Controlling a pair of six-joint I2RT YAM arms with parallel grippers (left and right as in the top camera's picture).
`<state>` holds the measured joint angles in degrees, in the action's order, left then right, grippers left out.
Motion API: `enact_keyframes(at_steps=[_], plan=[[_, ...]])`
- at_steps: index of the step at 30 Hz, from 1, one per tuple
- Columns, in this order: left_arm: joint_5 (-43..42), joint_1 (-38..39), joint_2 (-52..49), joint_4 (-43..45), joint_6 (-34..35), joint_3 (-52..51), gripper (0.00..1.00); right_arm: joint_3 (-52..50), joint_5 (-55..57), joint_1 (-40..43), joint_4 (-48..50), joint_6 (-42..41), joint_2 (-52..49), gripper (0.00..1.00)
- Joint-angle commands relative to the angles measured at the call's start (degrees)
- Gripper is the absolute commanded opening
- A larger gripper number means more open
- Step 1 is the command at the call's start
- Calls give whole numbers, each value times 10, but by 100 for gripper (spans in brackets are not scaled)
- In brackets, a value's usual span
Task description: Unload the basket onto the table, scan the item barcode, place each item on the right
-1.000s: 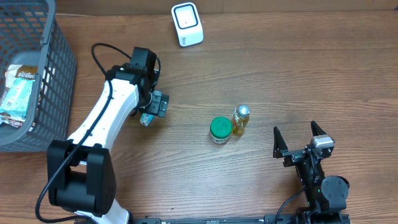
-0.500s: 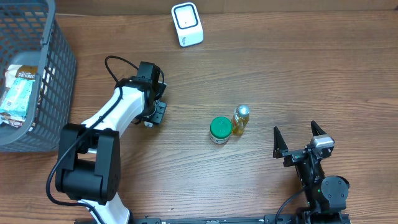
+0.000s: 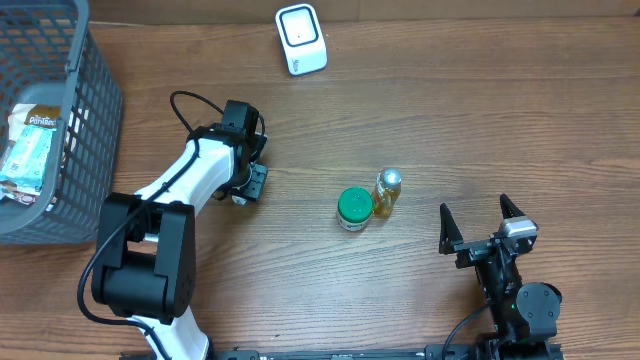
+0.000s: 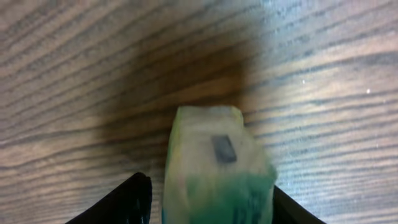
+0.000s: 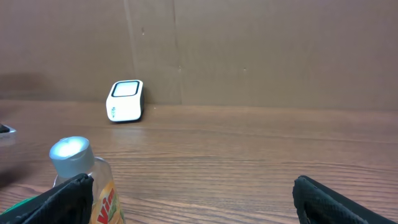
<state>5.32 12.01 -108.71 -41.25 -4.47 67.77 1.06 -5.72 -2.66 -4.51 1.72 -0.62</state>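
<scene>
Tapering black left fingers (image 4: 130,202) flank a boxy, green-white packet (image 4: 214,168).

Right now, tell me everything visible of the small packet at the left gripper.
The small packet looks whitish on top and green lower down, with a small dark square on its upper face. It is blurred; no print reads. It lies between the fingers of the left gripper, over the wooden table; whether they clamp it I cannot tell.

Green jar lid (image 3: 353,205), yellow bottle (image 3: 386,196), white scanner (image 3: 301,38), grey basket (image 3: 98,110)
</scene>
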Motion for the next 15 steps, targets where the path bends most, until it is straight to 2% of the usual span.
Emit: enact_keyframes(at_steps=[1, 3, 5, 6, 7, 9, 12, 14, 15], plan=[[2, 5, -7, 13, 14, -2, 50, -6, 1, 1, 2, 3, 5, 100], [2, 5, -7, 22, 20, -2, 43, -6, 0, 1, 2, 3, 5, 100], [2, 4, -7, 29, 24, -2, 27, -6, 0, 1, 2, 3, 5, 100], [1, 4, -7, 31, 32, -2, 25, -6, 1, 1, 2, 3, 5, 100], [0, 4, -7, 33, 38, -2, 25, -6, 0, 1, 2, 3, 5, 100], [-10, 5, -7, 34, 38, -2, 31, -6, 0, 1, 2, 3, 5, 100], [-27, 4, -7, 36, 39, -2, 50, -6, 1, 1, 3, 3, 5, 100], [-26, 4, -7, 38, 39, -2, 48, -6, 0, 1, 2, 3, 5, 100], [-26, 4, -7, 39, 39, -2, 43, -6, 0, 1, 3, 3, 5, 100]])
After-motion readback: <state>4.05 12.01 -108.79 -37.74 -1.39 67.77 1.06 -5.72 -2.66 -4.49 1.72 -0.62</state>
